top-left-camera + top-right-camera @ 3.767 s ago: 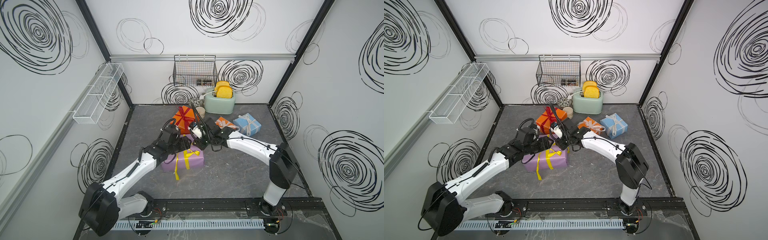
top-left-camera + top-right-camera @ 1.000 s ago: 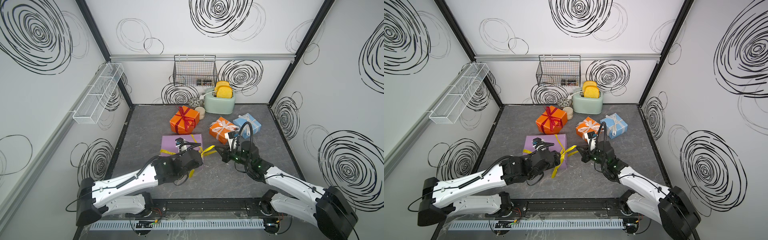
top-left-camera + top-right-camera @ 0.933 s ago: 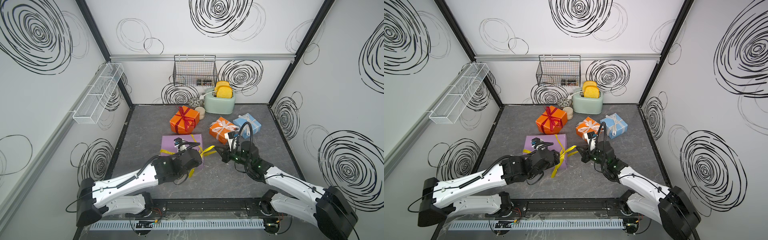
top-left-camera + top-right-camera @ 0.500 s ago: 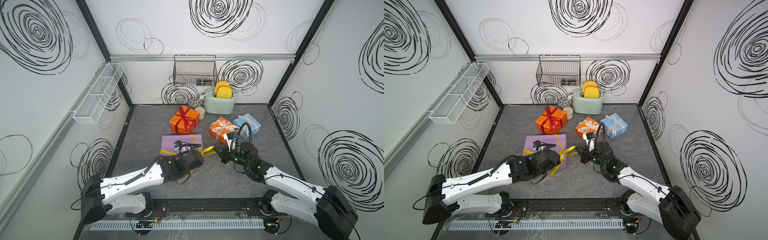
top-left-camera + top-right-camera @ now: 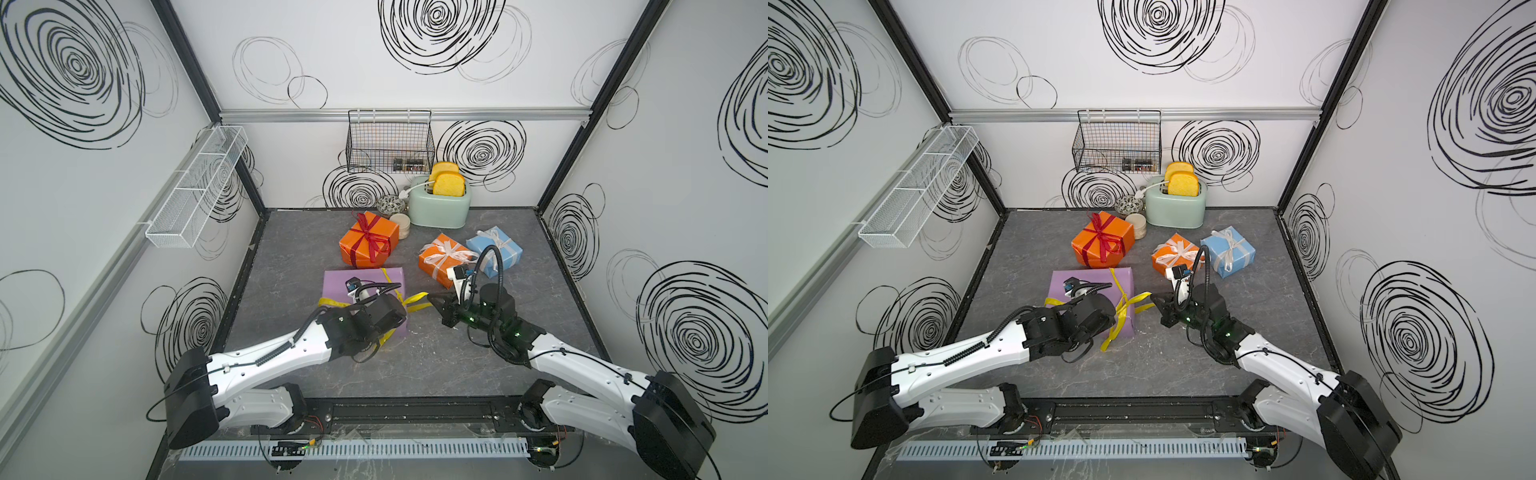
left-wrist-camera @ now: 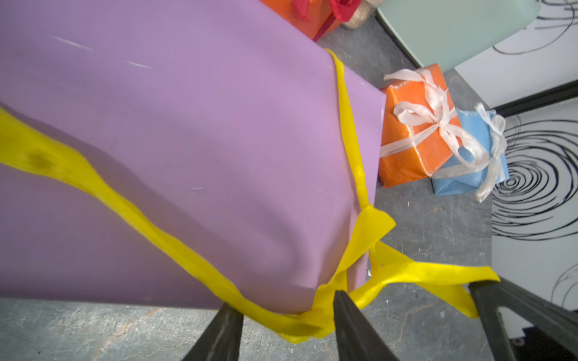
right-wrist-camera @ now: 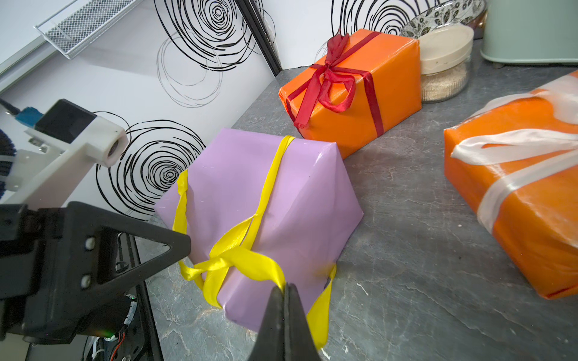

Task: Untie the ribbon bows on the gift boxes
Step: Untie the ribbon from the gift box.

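The large lilac gift box (image 5: 361, 282) carries a yellow ribbon (image 5: 415, 298) whose bow is pulled loose into a knot at its near right corner (image 6: 325, 297). My right gripper (image 7: 286, 287) is shut on one yellow tail, stretched out to the box's right (image 5: 1152, 297). My left gripper (image 6: 281, 308) stands open at that corner, one finger on each side of the yellow knot. Behind are an orange box with a dark red bow (image 5: 368, 243), a smaller orange box with a white bow (image 5: 442, 257) and a light-blue box with a white bow (image 5: 496, 249).
A mint-green toaster (image 5: 439, 203) with toast, a lidded jar (image 5: 401, 226) and a patterned bowl (image 5: 390, 203) stand at the back wall. A black wire basket (image 5: 388, 143) hangs above them. A white mesh shelf (image 5: 195, 189) hangs on the left wall.
My left gripper has pushed in toward the box's near right corner and its jaws have narrowed around the yellow knot. The right gripper has closed on the tail and drawn it out to the right.
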Controlling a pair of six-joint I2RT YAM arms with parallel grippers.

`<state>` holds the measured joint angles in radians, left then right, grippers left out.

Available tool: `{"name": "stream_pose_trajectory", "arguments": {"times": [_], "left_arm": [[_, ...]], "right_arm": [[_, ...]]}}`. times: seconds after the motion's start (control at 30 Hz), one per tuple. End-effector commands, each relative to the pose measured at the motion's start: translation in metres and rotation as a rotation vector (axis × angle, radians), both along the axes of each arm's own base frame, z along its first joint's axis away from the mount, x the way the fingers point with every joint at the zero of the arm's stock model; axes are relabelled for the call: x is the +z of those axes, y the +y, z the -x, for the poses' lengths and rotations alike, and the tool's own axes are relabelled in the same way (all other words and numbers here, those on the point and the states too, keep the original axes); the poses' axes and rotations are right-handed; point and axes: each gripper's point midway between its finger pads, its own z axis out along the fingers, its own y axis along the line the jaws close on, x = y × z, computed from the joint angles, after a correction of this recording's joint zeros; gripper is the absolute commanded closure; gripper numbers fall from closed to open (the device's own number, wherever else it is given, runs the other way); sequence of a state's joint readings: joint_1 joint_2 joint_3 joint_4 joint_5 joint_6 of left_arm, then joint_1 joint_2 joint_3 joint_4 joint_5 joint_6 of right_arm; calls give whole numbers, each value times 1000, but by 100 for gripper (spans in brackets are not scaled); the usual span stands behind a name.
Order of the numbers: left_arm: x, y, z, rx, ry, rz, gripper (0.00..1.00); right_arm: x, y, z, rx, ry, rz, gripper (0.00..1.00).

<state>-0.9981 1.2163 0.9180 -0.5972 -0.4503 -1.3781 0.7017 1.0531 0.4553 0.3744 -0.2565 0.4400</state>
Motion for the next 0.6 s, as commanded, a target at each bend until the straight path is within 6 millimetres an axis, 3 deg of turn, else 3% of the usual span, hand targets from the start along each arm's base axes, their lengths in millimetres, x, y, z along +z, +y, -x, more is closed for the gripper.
{"name": "stream_pose_trajectory", "arguments": {"times": [0.0, 0.2, 0.37, 0.57], "left_arm": [[-2, 8, -8, 17, -24, -45, 54], [-1, 7, -10, -10, -32, -60, 66], [6, 10, -14, -21, -55, -61, 81], [23, 25, -24, -6, -88, -49, 94]], "right_arm": [[7, 3, 0, 8, -26, -8, 96], [6, 3, 0, 10, -26, -5, 96], [6, 3, -1, 9, -27, -3, 96], [4, 2, -2, -5, -24, 7, 96]]}}
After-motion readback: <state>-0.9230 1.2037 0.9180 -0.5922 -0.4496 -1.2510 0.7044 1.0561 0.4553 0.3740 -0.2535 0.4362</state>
